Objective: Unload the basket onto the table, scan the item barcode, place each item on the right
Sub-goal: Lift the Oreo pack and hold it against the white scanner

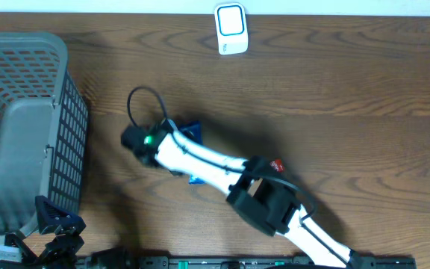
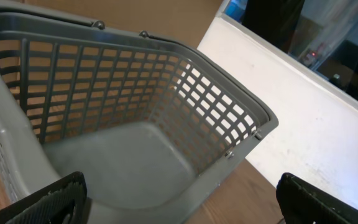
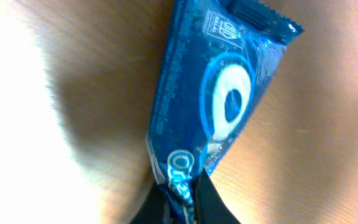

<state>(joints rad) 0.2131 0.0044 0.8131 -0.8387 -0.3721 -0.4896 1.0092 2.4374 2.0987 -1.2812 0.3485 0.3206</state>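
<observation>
Blue snack packet (image 3: pixel 222 106) at mid-counter (image 1: pixel 334 82); I see the right gripper (image 3: pixel 188 198) pinched shut on its end. Left gripper (image 2: pixel 179 208) spread wide, holding nothing, facing the grey basket (image 2: pixel 135 93).

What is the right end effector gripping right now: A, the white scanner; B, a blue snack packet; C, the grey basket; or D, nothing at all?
B: in the right wrist view the right end effector is pinched shut on one end of the blue snack packet.
</observation>
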